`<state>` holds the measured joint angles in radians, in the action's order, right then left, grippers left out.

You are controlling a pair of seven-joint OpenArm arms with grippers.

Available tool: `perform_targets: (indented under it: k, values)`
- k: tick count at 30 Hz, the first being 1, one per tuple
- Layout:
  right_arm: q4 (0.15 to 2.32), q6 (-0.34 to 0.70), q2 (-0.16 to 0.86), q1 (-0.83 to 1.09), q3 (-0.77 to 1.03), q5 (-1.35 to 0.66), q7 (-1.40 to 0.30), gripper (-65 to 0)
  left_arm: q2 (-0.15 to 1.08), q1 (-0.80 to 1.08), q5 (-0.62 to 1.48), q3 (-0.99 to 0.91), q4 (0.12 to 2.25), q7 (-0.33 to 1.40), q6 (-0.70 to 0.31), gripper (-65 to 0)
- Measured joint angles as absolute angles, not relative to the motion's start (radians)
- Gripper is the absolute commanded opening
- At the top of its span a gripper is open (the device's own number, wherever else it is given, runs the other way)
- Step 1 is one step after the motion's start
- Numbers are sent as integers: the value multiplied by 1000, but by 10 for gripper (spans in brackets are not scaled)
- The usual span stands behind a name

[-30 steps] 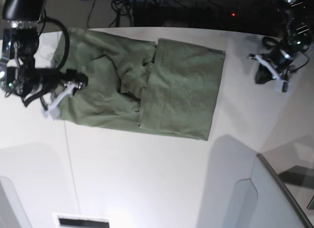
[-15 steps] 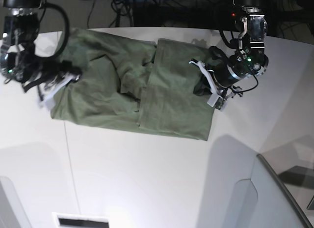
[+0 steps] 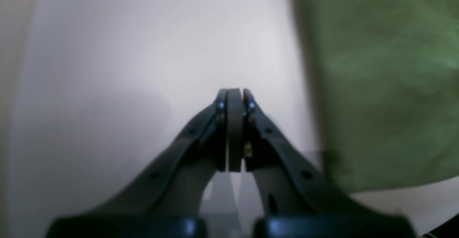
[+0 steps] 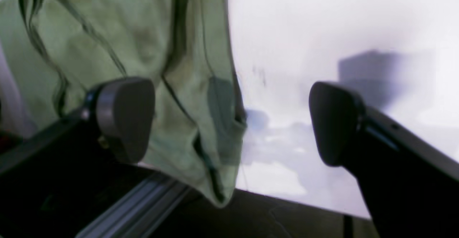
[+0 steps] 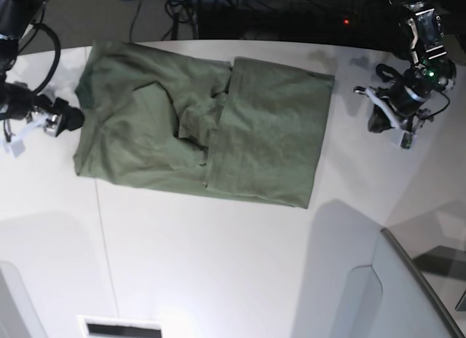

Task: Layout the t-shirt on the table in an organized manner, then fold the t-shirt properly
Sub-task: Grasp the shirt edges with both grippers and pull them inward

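T-shirt (image 5: 204, 134) edges lie clear of both tools: left tool (image 5: 386, 116) closed empty, right tool (image 5: 33, 127) wide.

Olive-green t-shirt (image 5: 211, 134) (plain, no print showing) on white table (image 5: 218, 265).

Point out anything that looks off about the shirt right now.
The t-shirt is only half neat: the side toward the left gripper lies folded flat, but the middle is bunched in wrinkles, and the corner beside the right gripper droops off the table.
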<state>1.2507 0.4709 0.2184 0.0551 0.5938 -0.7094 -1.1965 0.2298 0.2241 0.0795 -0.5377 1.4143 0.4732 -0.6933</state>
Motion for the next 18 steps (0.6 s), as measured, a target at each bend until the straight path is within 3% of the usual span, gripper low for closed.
perform_targets:
  k: [7,13,18]
  values:
    - [1180,558,224,57,593,-716,-1195,0,221,216,79,-582,1323,447,-690,-650]
    - [1178,622,215,45,471,-727,-1184,0,204,208,84,-440,1196,280,-694,-650]
    - [1181,637,182,35,464,-736,-1186,0,213,151,102,-395,1121,260,-705,-650]
